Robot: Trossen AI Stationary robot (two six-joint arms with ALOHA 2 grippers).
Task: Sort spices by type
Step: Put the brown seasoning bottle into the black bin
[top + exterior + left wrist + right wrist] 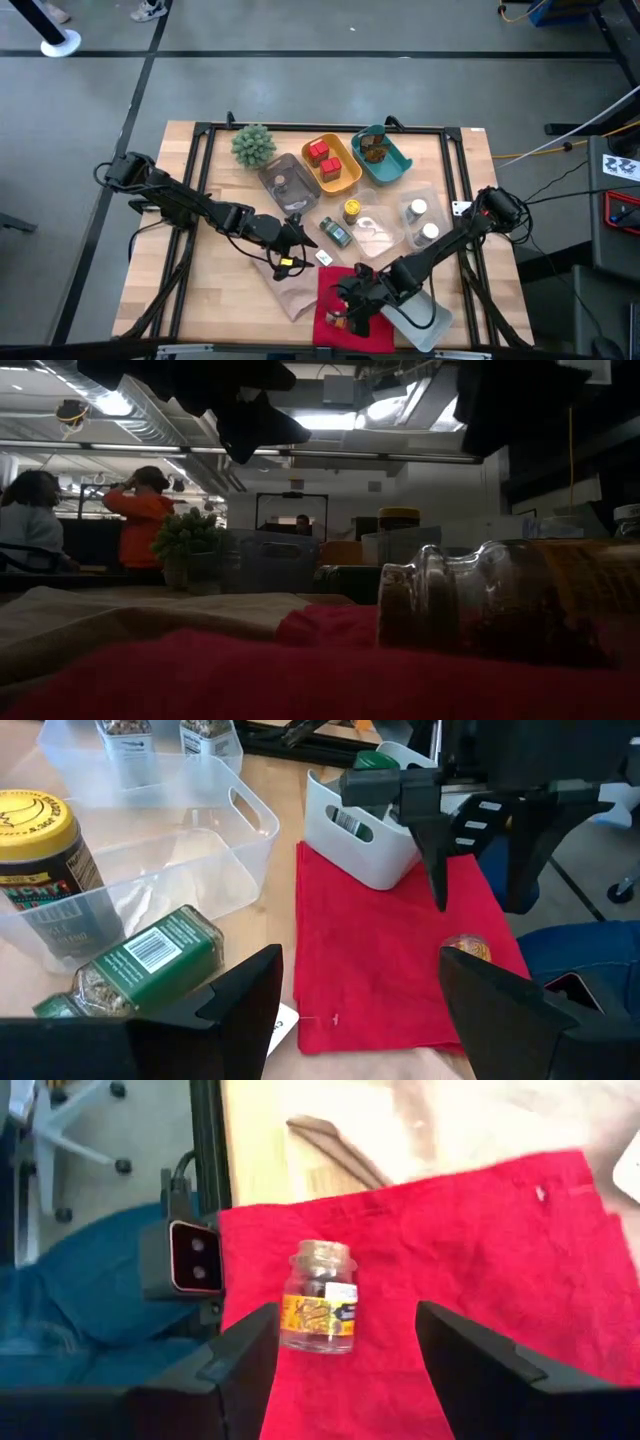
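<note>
Grey floor [300, 80], bright ceiling lights [330, 420]

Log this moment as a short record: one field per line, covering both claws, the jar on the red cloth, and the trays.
right claw: open, hovering over the jar
left claw: open, near the green-label jar
jar: clear, cork-topped, lying on the red cloth
orange tray: holds two red tins
teal tray: holds brown jars
clear tray: holds two white-capped jars

Cloth [352, 300] at table [200, 290] 6 o'clock edge, jar [320, 1298] lying on it, bin [415, 312] at its 3. 2 clear trays centre-right w/ 3 jars; tin [335, 232] just off their 9. Plant [253, 145] at 11, trays at 12–1.
</note>
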